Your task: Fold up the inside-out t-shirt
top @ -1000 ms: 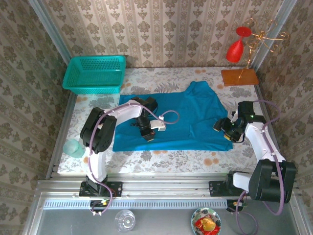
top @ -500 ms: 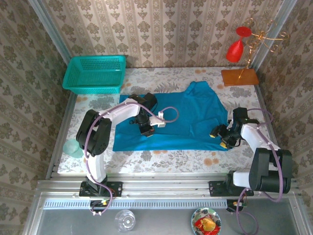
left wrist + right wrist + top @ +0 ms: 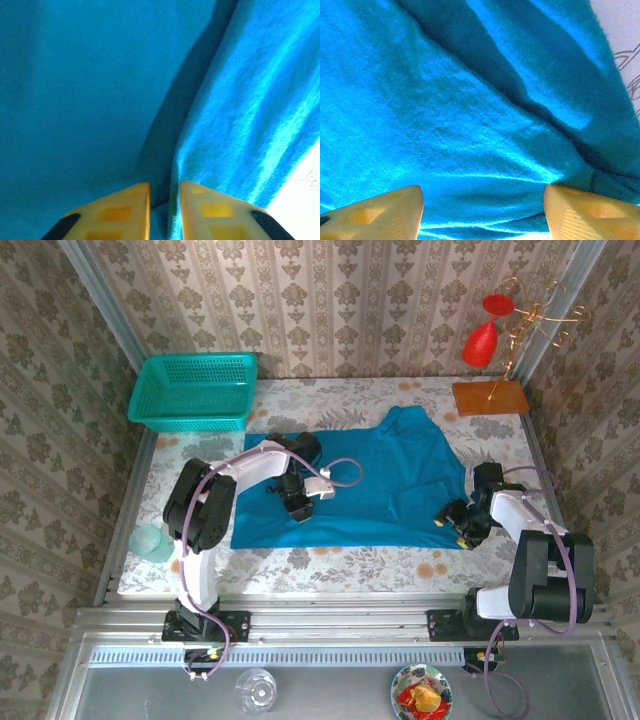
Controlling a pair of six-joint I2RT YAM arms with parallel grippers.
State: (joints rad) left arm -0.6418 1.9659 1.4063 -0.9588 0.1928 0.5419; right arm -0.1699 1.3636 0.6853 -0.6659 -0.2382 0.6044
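**Mia:** What's closest to us?

**Ben:** A clear glass [image 3: 256, 690] and a bowl [image 3: 422, 695] with red and yellow things in it, down in front of the arms. They aren't part of the job.

**Mia:** What is the right gripper doing?

**Ben:** The right gripper [image 3: 481, 192] is at the near right corner of the t-shirt [image 3: 390, 475]. Its jaws are wide apart. Blue cloth lies under them, and it isn't holding anything.

**Mia:** And the left gripper?

**Ben:** The left gripper [image 3: 164, 192] is low over the left half of the shirt. There's just a thin gap between its jaws, and a ridge of cloth sits right there. I can't tell if it's pinching it.

**Mia:** Where's the shirt?

**Ben:** It's spread flat in the middle of the table [image 3: 330, 562], with one bit sticking out at the far side.

**Mia:** Which step is this?

**Ben:** I think it's early, just getting hold of the shirt for a fold. Next, the right jaws should go down and close on that corner. They need to catch only the shirt.

**Mia:** What's farther back?

**Ben:** There's a teal basket [image 3: 195, 390] far left and a red wine glass [image 3: 482, 340] on a wire rack far right.

**Mia:** Any words or labels?

**Ben:** None I can read.
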